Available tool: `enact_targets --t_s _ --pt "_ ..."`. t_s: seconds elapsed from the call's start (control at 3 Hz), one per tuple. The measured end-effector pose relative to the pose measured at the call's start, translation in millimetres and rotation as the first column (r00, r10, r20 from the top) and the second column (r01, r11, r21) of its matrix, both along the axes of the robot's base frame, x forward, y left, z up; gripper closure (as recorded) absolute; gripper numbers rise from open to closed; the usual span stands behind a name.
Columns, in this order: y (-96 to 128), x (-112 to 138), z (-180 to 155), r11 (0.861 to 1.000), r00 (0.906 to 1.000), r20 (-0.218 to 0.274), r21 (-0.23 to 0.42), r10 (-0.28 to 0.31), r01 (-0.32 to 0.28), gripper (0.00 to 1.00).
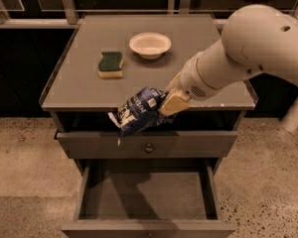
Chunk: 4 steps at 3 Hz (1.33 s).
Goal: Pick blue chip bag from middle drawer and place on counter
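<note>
Item: blue chip bag [138,112], clamped in my gripper [167,104], hanging at the counter [79,86] front edge, not yet over it. Middle drawer [146,197] open below the counter. Done: pickup. Left, I judge: carry over counter, release.

Wrinkled blue chip bag [138,112] gripped by tool [166,106] at counter [84,89] edge, middle drawer [144,196] open

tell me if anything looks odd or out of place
Nothing spilled or damaged. The blue chip bag dangles crumpled from the gripper at the front of the counter, and the middle drawer stands open; sponge and bowl sit tidy.
</note>
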<state>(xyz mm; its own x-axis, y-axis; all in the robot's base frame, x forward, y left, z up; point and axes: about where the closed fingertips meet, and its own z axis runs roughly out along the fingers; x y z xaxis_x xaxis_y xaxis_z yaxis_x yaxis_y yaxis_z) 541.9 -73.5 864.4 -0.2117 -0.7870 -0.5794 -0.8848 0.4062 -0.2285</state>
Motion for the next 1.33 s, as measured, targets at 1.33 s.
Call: enact_targets --t_s 1.33 --pt "-64 77 29 0.989 0.9866 0.104 -0.063 -0.126 0.133 1.00"
